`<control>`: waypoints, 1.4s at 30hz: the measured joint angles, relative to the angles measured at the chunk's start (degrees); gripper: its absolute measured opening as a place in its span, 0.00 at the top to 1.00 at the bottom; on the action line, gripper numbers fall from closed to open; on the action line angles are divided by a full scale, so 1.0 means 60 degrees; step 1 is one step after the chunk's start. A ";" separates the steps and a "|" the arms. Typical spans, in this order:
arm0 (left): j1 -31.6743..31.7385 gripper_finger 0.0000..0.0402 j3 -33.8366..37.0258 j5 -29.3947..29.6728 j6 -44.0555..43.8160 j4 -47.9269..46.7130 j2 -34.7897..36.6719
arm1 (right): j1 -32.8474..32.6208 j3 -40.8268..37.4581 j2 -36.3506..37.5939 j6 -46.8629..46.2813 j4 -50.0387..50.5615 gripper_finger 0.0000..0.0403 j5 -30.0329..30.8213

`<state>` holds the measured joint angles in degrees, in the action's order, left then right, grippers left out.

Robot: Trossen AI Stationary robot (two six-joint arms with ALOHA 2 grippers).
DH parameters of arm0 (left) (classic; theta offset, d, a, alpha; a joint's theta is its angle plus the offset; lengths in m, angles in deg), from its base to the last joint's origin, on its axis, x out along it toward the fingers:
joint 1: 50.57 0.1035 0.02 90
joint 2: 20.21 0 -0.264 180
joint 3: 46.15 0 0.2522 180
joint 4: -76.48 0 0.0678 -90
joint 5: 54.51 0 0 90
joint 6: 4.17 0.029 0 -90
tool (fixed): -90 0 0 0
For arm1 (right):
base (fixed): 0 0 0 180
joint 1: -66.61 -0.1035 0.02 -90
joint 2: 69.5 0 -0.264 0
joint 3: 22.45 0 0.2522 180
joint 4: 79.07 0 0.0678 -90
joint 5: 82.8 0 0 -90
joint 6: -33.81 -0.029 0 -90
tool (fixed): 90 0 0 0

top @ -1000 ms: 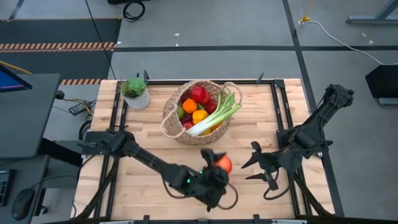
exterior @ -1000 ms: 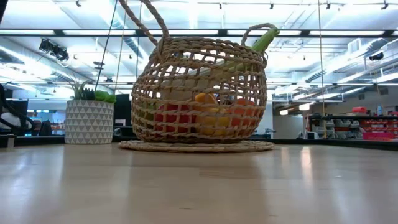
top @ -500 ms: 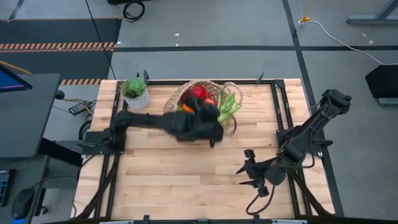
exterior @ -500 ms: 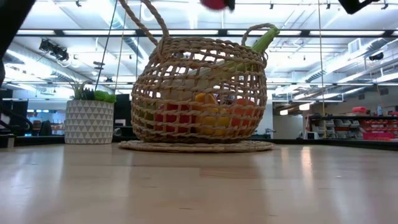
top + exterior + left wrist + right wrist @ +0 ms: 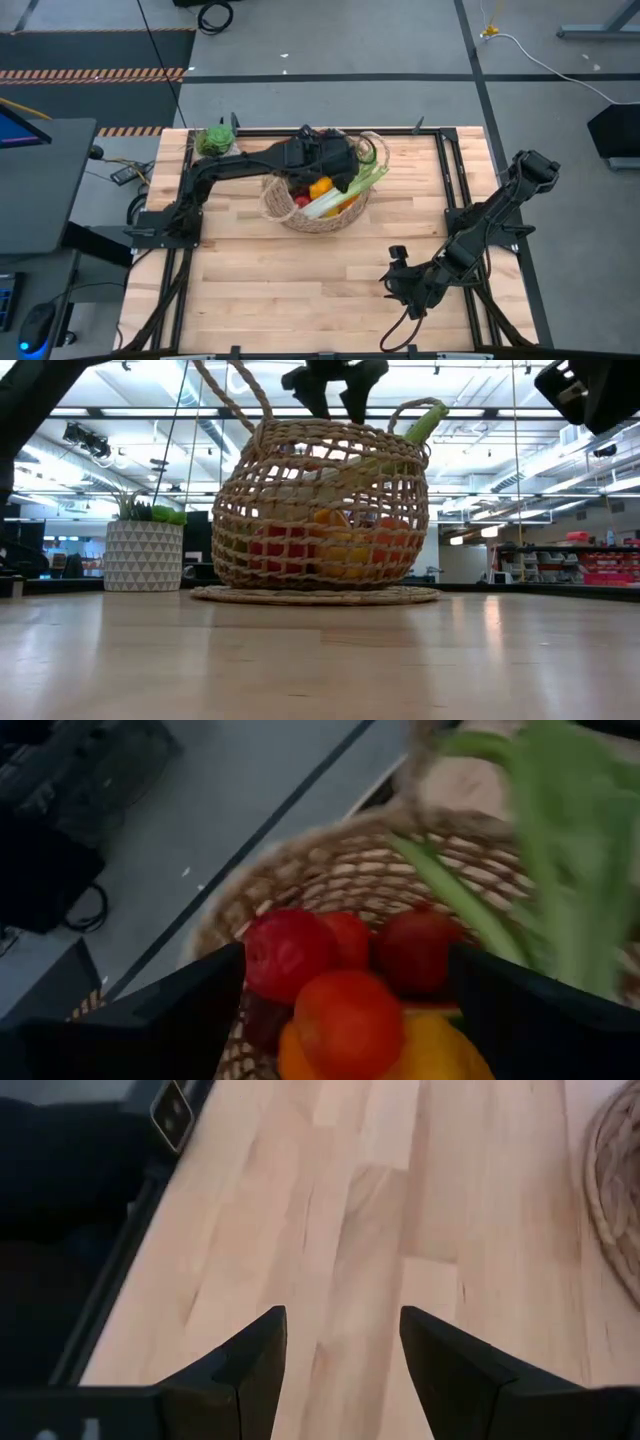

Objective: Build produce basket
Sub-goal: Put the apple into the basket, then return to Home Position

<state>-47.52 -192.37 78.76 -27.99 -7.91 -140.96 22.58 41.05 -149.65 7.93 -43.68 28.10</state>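
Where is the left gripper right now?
In the high view the left gripper is over the basket at the table's far middle, fingers open above the produce, beside the leek. The right gripper waits near the front right.

No text, label, brand, number or sign can be read in any view (the shelves and screens in the room behind the table are too small and blurred to make out).
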 joint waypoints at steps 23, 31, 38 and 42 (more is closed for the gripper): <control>-0.4033 0.36 -0.0371 0.2016 -0.1472 -0.2224 0.1792 | 0.0862 -0.0004 0.2093 0.0785 0.0945 0.50 0.2464; -0.5224 0.52 -0.0029 0.3426 -0.2590 -0.3226 0.2000 | 0.1673 0.0000 0.3419 0.1659 0.1067 0.55 0.2556; -0.5767 0.78 -0.0043 0.3289 -0.3095 -0.3231 0.2481 | 0.2614 -0.0356 0.4081 0.1673 0.1675 0.68 0.2468; -0.6009 0.96 -0.0036 0.3284 -0.3218 -0.3231 0.2477 | 0.3148 -0.1181 0.4627 0.1523 0.1424 0.80 0.2036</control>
<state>-83.57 -192.59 98.47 -47.30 -27.30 -126.09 41.47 33.96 -121.89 17.07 -35.14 40.31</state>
